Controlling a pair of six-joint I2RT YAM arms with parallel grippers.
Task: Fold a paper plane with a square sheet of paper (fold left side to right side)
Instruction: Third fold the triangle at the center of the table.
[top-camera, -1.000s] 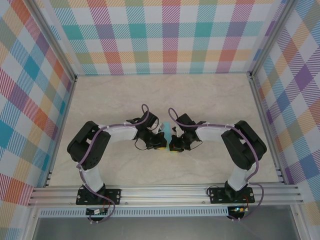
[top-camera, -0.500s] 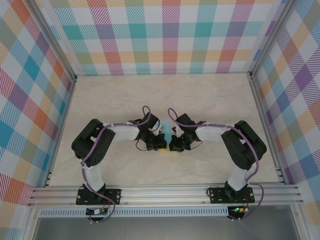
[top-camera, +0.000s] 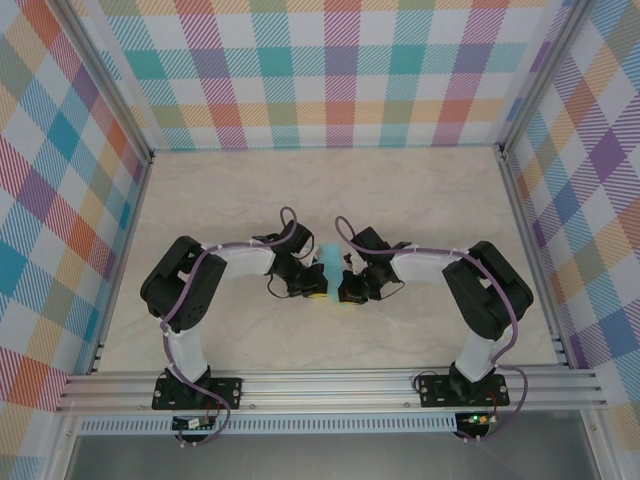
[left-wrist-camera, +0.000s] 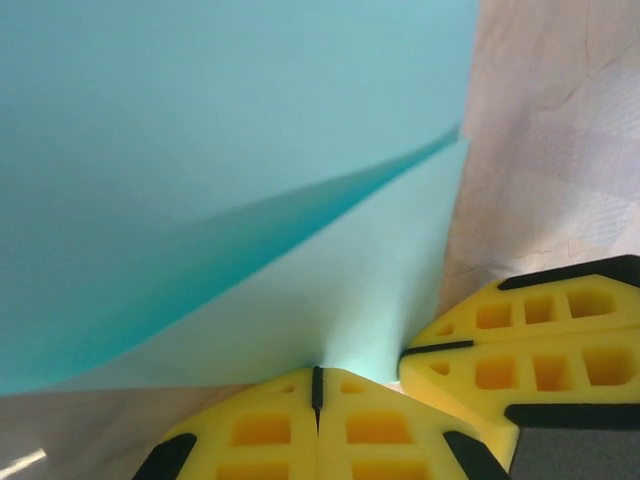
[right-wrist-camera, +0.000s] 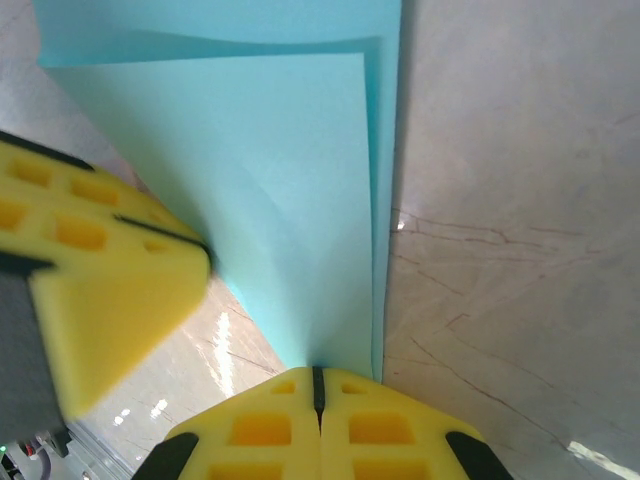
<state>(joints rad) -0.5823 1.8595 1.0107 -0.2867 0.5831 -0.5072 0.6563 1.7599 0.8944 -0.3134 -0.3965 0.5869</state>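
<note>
Paper (right-wrist-camera: 290, 200) lies partly folded just ahead of our fingertips, layers overlapping, one flap raised. Left gripper (left-wrist-camera: 317, 385) and right gripper (right-wrist-camera: 317, 385) are closed, tips touching its near edge. We judge several folds remain: no dart shape yet.

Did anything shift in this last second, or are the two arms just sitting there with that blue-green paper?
The left claw slid a touch to the left, away from the right claw, baring a bit more of the turquoise paper. Nothing was grabbed or released. The right arm stayed put, and both claws stayed shut at the folded paper's near edge.
</note>
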